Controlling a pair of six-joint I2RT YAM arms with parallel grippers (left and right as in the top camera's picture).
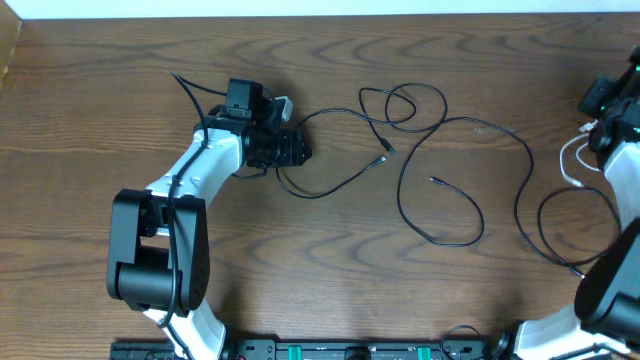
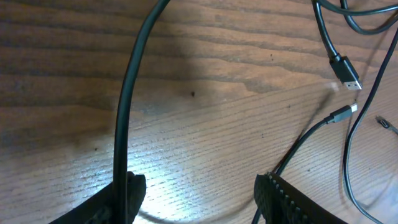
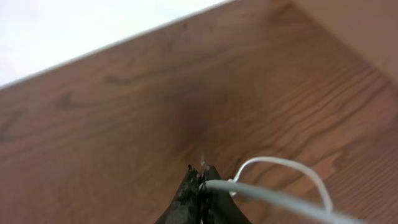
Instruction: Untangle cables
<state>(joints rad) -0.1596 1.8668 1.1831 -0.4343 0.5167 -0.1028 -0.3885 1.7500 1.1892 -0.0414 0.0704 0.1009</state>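
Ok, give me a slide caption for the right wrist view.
Right tool shut on the white cord, which loops off over the wooden table.

You've got three cords: a short black cord [image 2: 122, 106], a long black cord [image 1: 530, 158] and one white cord [image 3: 261, 191]. Two arms, the left arm [image 1: 195, 175] and the right arm [image 1: 615, 270], share one table [image 1: 330, 290].

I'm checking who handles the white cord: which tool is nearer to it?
Right. The right tool is shut on the thin white cord. The left tool, open, sits far across by the short black cord.
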